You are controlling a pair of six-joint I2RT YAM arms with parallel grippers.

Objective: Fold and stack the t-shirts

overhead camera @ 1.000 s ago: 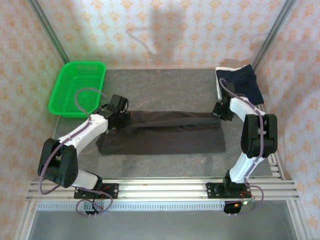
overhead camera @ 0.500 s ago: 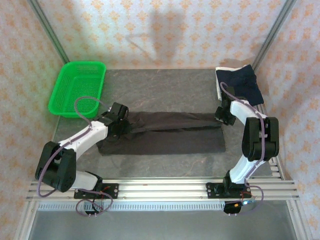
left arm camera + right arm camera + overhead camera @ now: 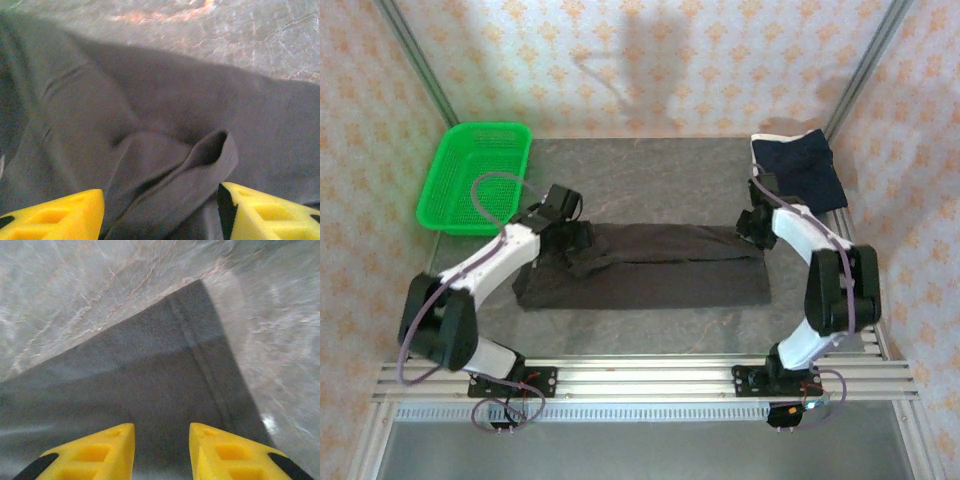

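The dark charcoal-brown t-shirt [image 3: 650, 275] lies folded into a long band across the middle of the table. My left gripper [image 3: 575, 245] is over its left end. In the left wrist view this gripper [image 3: 160, 194] is open, its yellow fingers wide apart on either side of a raised ridge of the shirt [image 3: 150, 100]. My right gripper [image 3: 752, 222] is at the shirt's back right corner. There it [image 3: 161, 427] is open just above the flat hemmed cloth [image 3: 150, 370]. The navy blue t-shirt [image 3: 802, 167] sits folded at the back right on a thin white edge [image 3: 761, 140].
A green mesh basket [image 3: 480, 175] stands at the back left. Grey tabletop [image 3: 650, 180] lies bare behind the shirt. An aluminium rail [image 3: 640, 375] runs along the near edge. Patterned walls and slanted metal posts [image 3: 415, 60] close in the sides.
The raised cloth ridge strung between the two grippers has dropped and now lies flatter. My right gripper has shifted a little left; my left gripper has moved slightly right.
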